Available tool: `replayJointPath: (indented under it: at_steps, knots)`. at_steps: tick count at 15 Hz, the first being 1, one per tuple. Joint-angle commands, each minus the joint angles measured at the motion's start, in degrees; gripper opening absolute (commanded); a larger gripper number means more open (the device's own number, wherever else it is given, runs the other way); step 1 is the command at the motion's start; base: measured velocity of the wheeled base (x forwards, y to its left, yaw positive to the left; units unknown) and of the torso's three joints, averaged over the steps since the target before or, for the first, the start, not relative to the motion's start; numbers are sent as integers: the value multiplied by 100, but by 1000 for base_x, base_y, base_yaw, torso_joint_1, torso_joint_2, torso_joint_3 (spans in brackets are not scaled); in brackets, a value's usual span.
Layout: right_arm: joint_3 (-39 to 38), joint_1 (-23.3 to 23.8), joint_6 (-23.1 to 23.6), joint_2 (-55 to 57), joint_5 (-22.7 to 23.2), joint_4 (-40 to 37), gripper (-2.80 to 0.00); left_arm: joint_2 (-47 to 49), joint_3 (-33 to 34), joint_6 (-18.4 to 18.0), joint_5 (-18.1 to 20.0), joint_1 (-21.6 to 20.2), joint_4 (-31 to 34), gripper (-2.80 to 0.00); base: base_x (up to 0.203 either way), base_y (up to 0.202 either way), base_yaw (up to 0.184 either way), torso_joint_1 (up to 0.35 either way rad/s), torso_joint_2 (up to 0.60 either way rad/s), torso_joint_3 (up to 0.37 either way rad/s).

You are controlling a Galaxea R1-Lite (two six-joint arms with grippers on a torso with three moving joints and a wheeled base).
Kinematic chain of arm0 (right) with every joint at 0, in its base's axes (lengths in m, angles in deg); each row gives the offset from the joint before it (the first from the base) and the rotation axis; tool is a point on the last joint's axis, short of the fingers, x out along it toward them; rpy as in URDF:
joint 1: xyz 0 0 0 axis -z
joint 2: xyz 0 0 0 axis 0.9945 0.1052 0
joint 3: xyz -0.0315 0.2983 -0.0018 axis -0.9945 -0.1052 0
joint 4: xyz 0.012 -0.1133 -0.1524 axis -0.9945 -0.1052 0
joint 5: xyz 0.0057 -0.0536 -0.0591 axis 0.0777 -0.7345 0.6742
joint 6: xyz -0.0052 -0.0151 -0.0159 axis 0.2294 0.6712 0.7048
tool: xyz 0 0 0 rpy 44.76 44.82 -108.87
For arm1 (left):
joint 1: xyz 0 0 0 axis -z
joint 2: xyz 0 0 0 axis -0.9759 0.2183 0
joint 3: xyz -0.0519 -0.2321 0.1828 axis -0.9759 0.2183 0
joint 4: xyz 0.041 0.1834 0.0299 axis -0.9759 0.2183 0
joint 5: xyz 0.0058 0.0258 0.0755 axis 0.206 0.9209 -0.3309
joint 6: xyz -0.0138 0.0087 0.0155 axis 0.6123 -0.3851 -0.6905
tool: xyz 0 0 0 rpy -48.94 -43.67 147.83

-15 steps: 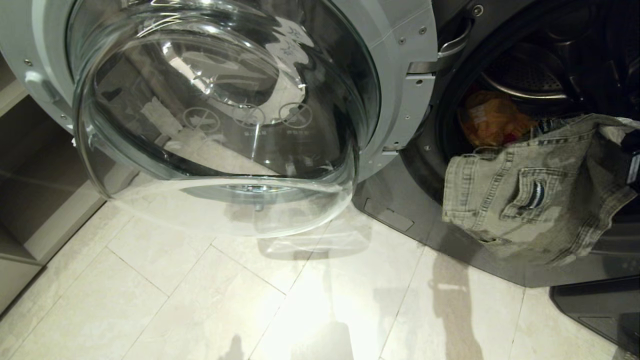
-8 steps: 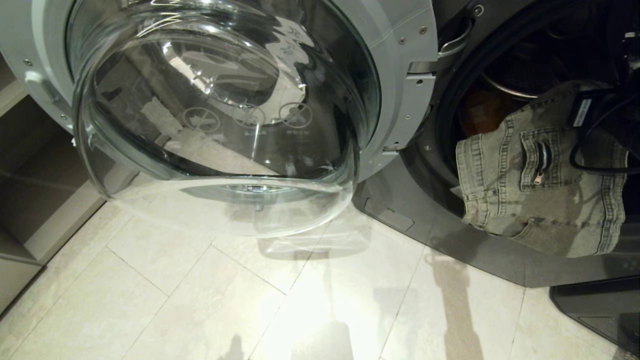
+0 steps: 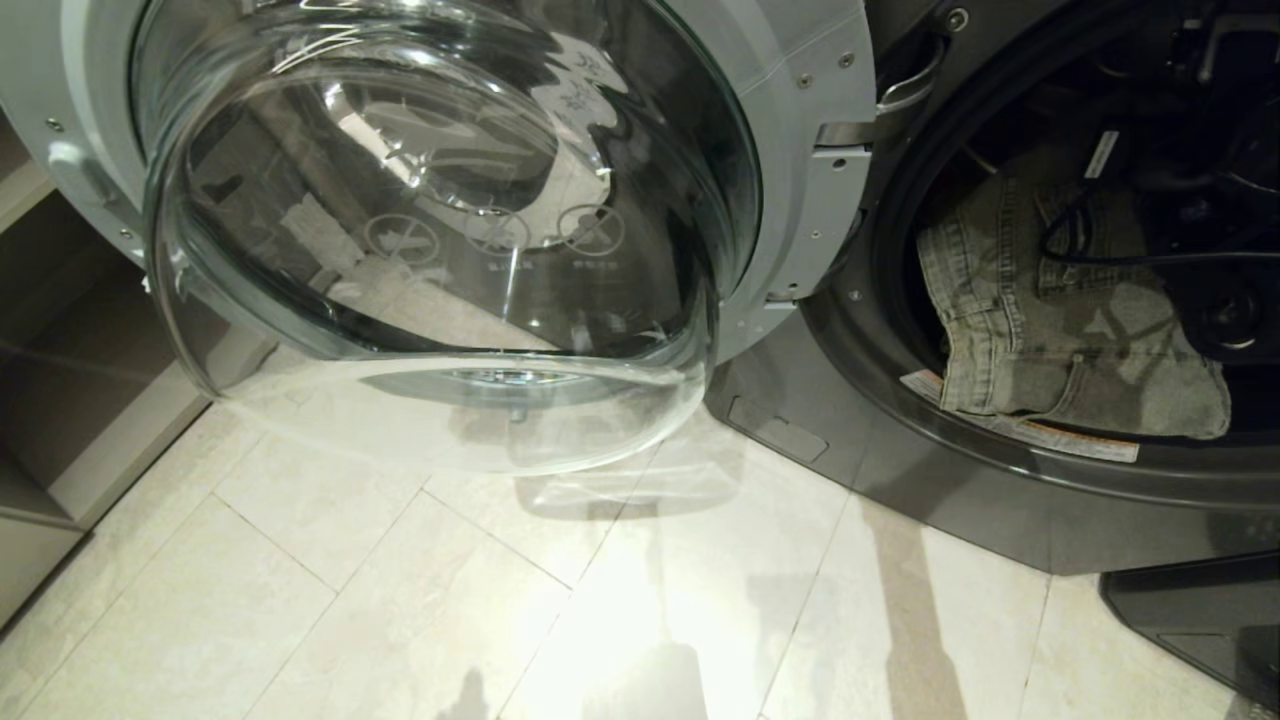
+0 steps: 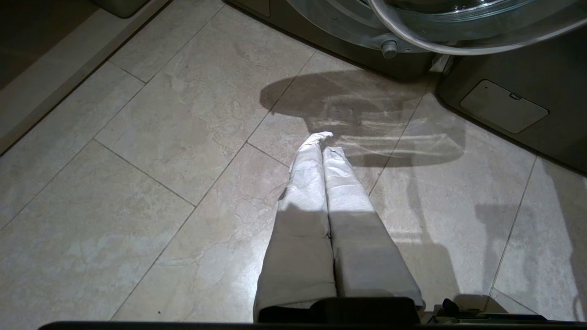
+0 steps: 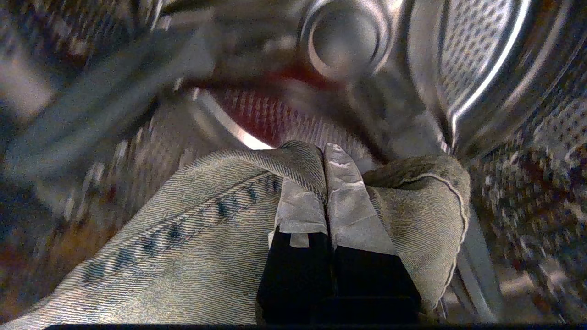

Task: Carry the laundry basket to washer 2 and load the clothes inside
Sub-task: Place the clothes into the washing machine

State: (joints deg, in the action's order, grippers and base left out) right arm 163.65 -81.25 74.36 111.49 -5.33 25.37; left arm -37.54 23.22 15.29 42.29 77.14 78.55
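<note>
While gripped, faded grey denim (image 5: 151,256).

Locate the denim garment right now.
Head view, right side: the denim garment lies in the washer's open mouth, pinched by the right gripper inside the drum.

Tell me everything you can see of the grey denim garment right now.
The grey denim garment is faded, greenish-grey twill with heavy stitched seams and a hemmed edge. It lies crumpled in the washer mouth, its lower edge draped on the door seal just above the white sticker strip, none of it hanging outside. The right gripper, shut, pinches a fold of it inside the perforated steel drum; the fabric bunches on both sides of the fingers. A black cable crosses over it in the head view.
</note>
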Motion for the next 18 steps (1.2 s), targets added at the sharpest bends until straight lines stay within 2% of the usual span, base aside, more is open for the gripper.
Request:
replayJointPath:
  at_steps: [1, 5, 8, 13, 18]
  knots:
    - [755, 4, 140, 656, -140, 34, -280, 0, 229, 4, -2, -2, -6, -280, 0, 0, 0, 0, 0, 0]
    - [1765, 93, 334, 996, -201, 19, -280, 0, 229, 4, -2, -2, -6, -280, 0, 0, 0, 0, 0, 0]
    - [2151, 278, 411, 1116, -218, 25, -280, 0, 229, 4, -2, -2, -6, -280, 0, 0, 0, 0, 0, 0]
    - [2437, 423, 416, 1208, -216, 50, -280, 0, 229, 4, -2, -2, -6, -280, 0, 0, 0, 0, 0, 0]
    - [2368, 486, 402, 1251, -180, 42, -280, 0, 229, 4, -2, -2, -6, -280, 0, 0, 0, 0, 0, 0]
